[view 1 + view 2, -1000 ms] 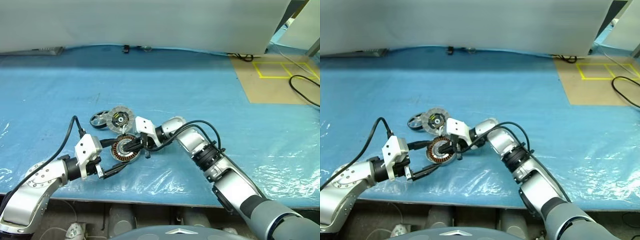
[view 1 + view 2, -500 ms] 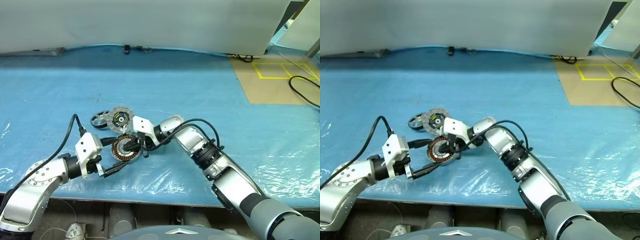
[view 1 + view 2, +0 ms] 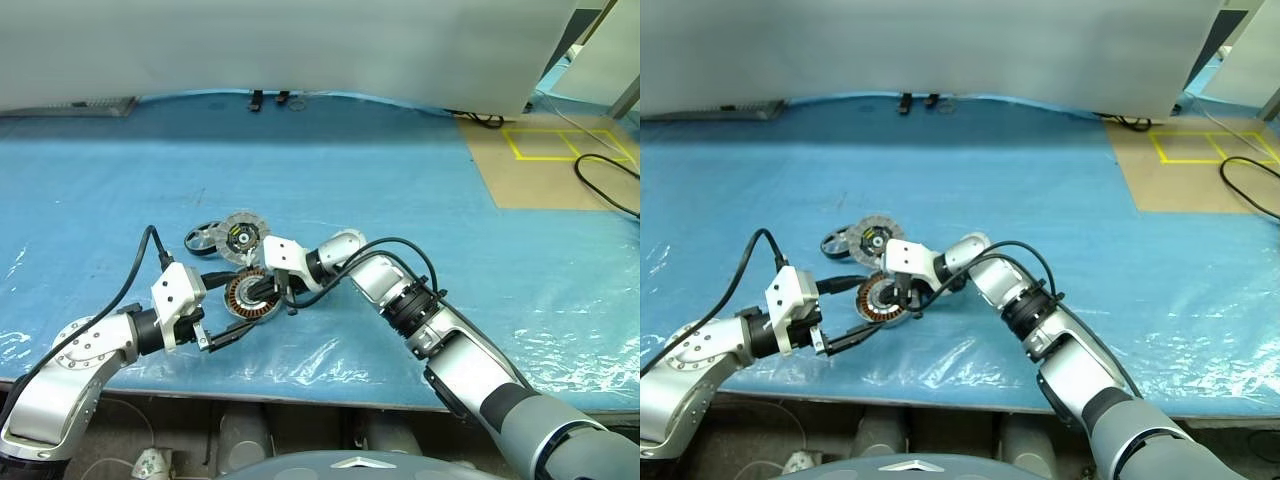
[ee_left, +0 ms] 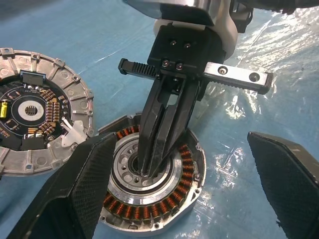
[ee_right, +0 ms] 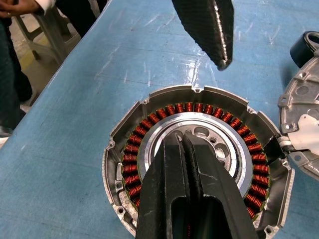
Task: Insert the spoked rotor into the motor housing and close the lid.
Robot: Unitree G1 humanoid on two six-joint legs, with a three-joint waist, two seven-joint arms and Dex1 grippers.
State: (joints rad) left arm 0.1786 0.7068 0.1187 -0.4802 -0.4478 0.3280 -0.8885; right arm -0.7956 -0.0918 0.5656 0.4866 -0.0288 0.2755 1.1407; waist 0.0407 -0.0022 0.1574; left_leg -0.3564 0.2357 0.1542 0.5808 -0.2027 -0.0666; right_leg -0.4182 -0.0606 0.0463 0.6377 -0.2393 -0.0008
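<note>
The motor housing lies on the blue sheet, open side up, its copper windings ringing a metal centre. My right gripper is shut, its tips set in the housing's central hole and holding nothing. My left gripper is open and straddles the housing from the near left, its fingers apart from the rim. The lid lies just behind the housing, with the radial face and its black-and-yellow centre up. Left of the lid and touching it rests the dark spoked rotor.
Blue plastic sheeting covers the table, whose front edge runs close below both arms. At the back right are a brown board with yellow tape and a black cable. A person stands beside the table.
My right wrist has turned a little and shifted slightly left, its shut tips staying in the housing's centre. The left gripper has kept still and open.
</note>
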